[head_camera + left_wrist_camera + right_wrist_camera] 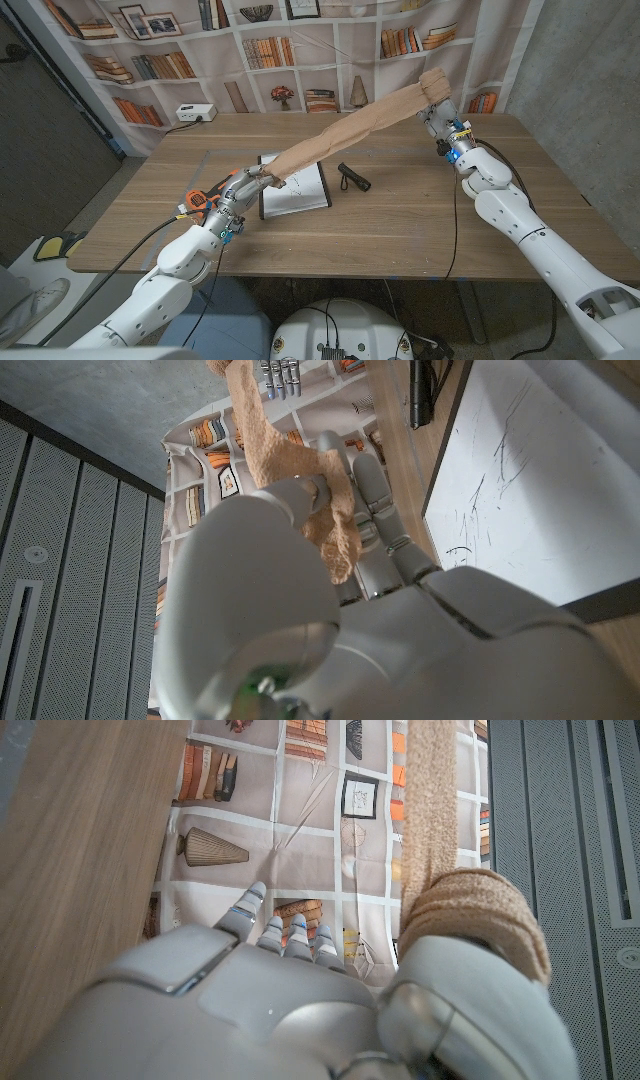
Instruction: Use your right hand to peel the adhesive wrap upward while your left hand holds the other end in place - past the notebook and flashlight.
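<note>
Right hand [437, 100], raised above the table's far side, supports the roll end of the tan adhesive wrap [350, 135]; left hand [243, 186] pinches its other end low beside one open notebook [294, 186]; one black flashlight [353, 178] lies on the wooden table [400, 220]; the wrap spans above both.

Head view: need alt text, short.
A tan adhesive wrap stretches taut between the robot's two hands: the left hand holds its low end near the table, the right hand holds the roll raised. Below the strip, an open notebook and a black flashlight lie on the wooden table.
</note>
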`<state>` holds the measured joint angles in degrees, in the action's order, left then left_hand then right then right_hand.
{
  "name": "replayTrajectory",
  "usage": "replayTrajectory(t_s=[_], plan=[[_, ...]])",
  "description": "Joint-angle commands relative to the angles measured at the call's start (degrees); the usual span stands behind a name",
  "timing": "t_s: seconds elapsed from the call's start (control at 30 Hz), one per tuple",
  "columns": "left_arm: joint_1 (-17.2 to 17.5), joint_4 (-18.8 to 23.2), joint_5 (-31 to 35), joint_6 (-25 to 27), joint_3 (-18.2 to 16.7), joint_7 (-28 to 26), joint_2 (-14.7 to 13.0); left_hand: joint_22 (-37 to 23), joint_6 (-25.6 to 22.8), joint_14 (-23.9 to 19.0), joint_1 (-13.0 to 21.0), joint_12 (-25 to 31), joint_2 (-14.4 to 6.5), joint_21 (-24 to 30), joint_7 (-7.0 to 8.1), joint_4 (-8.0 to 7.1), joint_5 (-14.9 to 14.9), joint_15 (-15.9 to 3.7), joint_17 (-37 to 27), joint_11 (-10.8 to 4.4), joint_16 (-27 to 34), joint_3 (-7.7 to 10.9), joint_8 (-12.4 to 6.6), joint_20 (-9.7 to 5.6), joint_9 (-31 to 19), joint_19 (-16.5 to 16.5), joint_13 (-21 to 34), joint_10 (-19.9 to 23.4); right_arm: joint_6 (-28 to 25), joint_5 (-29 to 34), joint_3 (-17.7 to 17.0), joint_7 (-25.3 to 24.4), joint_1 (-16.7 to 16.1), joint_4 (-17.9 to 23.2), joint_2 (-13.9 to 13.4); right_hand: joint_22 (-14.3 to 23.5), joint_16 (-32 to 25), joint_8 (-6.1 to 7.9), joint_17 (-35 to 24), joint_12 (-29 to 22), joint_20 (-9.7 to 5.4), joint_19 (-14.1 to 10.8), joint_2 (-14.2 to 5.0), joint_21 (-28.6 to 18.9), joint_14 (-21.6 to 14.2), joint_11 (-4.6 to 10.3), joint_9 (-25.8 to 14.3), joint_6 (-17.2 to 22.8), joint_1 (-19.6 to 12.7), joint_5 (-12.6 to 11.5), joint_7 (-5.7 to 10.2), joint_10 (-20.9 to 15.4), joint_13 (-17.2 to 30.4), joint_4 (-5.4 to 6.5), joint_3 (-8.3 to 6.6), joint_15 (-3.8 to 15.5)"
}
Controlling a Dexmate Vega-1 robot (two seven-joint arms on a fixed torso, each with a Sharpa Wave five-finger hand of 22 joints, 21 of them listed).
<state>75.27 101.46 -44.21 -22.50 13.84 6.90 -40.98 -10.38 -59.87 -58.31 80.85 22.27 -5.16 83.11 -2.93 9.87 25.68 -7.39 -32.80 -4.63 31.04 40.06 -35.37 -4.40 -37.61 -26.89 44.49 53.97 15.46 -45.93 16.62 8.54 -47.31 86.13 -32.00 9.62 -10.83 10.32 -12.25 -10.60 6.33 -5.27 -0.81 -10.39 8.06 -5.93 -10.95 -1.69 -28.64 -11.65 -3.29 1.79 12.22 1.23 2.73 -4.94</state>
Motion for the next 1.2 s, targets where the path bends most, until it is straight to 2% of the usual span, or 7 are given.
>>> replayTrajectory(t_s=[0.03,0.2,0.57,0.97,1.2], plan=[[0.44,-0.86,-0.47,-0.24,-0.01,0.74,0.02,-0.08,-0.52,-3.73,1.00,-0.14,-1.33,0.43,-0.22,0.43,0.19,-4.03,-0.09,-1.35,0.49,0.90,0.22,-0.08,-0.33,0.32,0.27,1.72,-0.81,-1.76,-0.46,1.20,-0.60,1.01,-0.27,0.13,-0.55,0.37,0.03,-0.47,0.08,-0.53,-0.14,-0.39,-0.01,-0.58,-0.04,-0.27,-0.62,0.04,-0.65,-0.02,0.10,-0.42,0.04,-0.31],[0.84,-0.86,-0.55,-0.22,-0.35,0.82,-0.37,-0.09,-0.50,-3.67,0.98,-0.31,-1.34,0.58,-0.23,0.43,0.18,-3.93,-0.23,-1.21,0.57,0.94,0.31,-0.12,-0.42,0.40,0.27,1.80,-1.20,-3.94,-0.63,3.01,-0.64,0.71,0.43,0.13,-0.57,0.31,0.04,-0.63,0.07,-0.42,-0.13,-0.36,0.02,-0.65,-0.03,-0.56,-0.59,0.07,-0.48,-0.27,0.06,-0.46,0.06,-0.45],[1.56,-0.99,-1.09,-0.29,-0.84,1.54,-0.86,-0.08,-0.79,-3.71,0.93,-0.50,-1.34,0.77,-0.33,0.42,0.16,-4.03,0.11,-1.34,0.45,0.98,0.58,-0.24,-0.17,0.57,0.46,1.95,-2.16,-4.78,-1.10,3.31,-1.52,2.30,-0.36,0.13,-0.56,0.34,0.00,-0.78,0.17,-0.24,-0.21,-0.30,0.28,-0.77,-0.02,-0.78,-0.28,0.13,-0.56,-0.46,0.01,-0.37,0.13,-0.72],[3.31,-0.55,-0.87,-1.06,-2.06,1.44,-1.63,-0.06,-0.74,-3.69,0.90,-0.79,-1.34,0.93,-0.29,0.44,0.14,-4.00,0.04,-1.38,0.55,1.05,0.68,-0.34,-0.46,0.78,0.52,2.04,-2.01,-6.80,-1.47,5.21,-1.66,1.85,0.46,0.13,-0.66,0.53,-0.02,-0.92,0.20,-0.15,-0.26,-0.30,0.27,-0.81,-0.02,-0.53,0.03,0.18,-0.70,-0.66,-0.05,-0.30,0.22,-0.82],[3.32,-0.74,-0.75,-1.37,-1.84,2.08,-1.52,-0.06,-0.90,-3.70,0.88,-0.92,-1.33,1.03,-0.31,0.45,0.12,-4.10,0.15,-1.47,0.52,1.08,0.81,-0.36,-0.40,0.91,0.66,2.08,-2.95,-7.06,-1.60,5.12,-2.45,3.05,-0.37,0.13,-0.69,0.59,-0.09,-0.96,0.36,0.05,-0.44,-0.25,0.46,-0.84,-0.01,-0.50,0.49,0.21,-0.73,-0.69,-0.09,-0.08,0.30,-0.99]])
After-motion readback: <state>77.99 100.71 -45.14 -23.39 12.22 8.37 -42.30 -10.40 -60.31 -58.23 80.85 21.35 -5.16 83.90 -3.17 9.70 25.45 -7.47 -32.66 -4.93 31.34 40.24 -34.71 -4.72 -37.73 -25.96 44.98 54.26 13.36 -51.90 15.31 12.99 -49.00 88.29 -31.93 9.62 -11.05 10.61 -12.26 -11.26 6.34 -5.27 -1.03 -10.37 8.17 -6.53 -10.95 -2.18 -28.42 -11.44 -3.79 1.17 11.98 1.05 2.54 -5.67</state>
